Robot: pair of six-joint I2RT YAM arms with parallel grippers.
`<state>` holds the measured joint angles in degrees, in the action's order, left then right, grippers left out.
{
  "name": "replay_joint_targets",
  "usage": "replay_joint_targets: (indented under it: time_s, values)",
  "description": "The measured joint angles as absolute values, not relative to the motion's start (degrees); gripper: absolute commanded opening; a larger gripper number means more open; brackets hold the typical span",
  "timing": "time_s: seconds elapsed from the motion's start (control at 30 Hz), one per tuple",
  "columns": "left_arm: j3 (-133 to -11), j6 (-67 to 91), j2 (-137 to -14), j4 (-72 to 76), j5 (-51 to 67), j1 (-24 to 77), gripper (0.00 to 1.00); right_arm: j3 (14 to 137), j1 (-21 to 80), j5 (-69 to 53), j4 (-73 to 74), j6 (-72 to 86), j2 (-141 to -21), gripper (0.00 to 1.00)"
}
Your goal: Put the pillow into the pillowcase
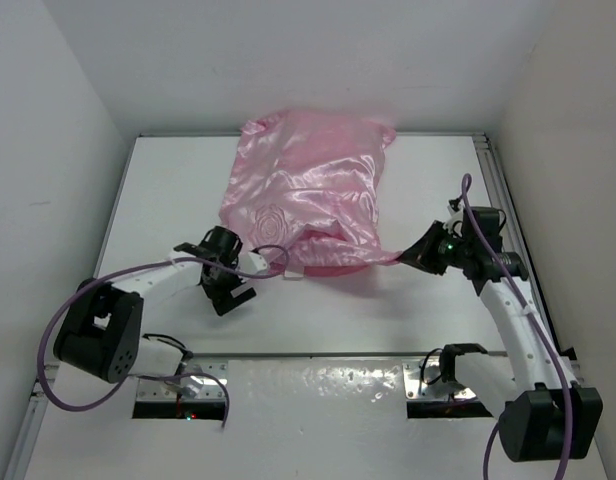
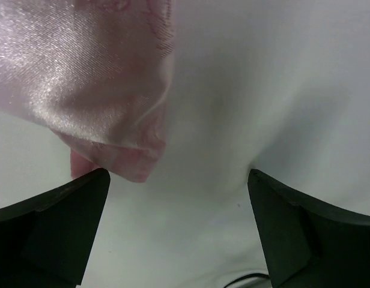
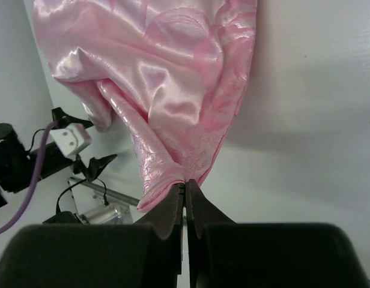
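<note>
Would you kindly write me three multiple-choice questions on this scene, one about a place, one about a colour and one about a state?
1. Where on the table does the pillowcase lie?
A. In the far middle
B. Beside the left arm's base
C. Under the right arm's base

2. What colour is the pillowcase?
A. Blue
B. Pink
C. Green

3. How does the left gripper stand?
A. Shut on fabric
B. Hidden from every view
C. Open, clamping nothing

Answers:
1 A: the top view shows it spread from mid-table towards the back wall.
2 B: it is shiny pink in all three views.
3 C: its wrist view shows the fingers wide apart, closed on nothing.
</note>
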<state>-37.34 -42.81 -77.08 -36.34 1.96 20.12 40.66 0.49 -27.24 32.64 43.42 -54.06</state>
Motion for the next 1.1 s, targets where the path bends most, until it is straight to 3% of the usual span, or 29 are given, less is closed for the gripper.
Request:
replay_joint_targets:
  time_s: [0.13,0.2,0.23,0.27,0.3,0.43,0.73,1.0,1.07,1.1]
  values:
    - [-36.2,-40.7,-78.1,-30.3,-3.1,20.3,0.87,41.0,0.5,-27.4,32.8,43.1,-54.2,0.00]
    - [-36.2,-39.8,-78.7,-25.9,-4.1,19.7,0.68,41.0,-0.1,-27.5,32.8,43.0,-54.2,0.00]
    - [-36.2,-39.3,-79.1,-24.1,-4.1,19.4,0.54,41.0,-0.6,-27.4,32.7,43.0,-54.2,0.00]
    - [-36.2,-38.7,-79.8,-21.8,-3.9,19.0,0.19,41.0,-0.9,-27.5,32.6,43.0,-54.3,0.00]
    - [-36.0,-38.2,-80.4,-20.0,-3.6,18.7,0.02,41.0,-1.2,-27.4,32.6,42.9,-54.5,0.00]
    - [-38.1,-38.6,-82.5,-21.1,0.2,17.1,0.00,41.2,-2.0,-27.6,32.9,42.2,-55.7,0.00]
    - [-62.9,-50.2,-77.4,-49.2,8.9,7.9,0.00,52.7,-5.3,-27.3,39.8,36.3,-57.3,0.00]
    - [-59.3,-55.4,-77.8,-66.2,10.9,11.9,0.00,46.8,-8.1,-26.4,45.8,35.3,-53.2,0.00]
    - [-57.9,-56.1,-78.0,-68.3,10.2,11.9,0.05,45.2,-8.5,-25.5,47.4,35.2,-53.2,0.00]
    - [-57.2,-56.6,-78.0,-69.1,9.8,11.9,0.18,44.4,-8.7,-25.0,48.2,35.3,-53.1,0.07]
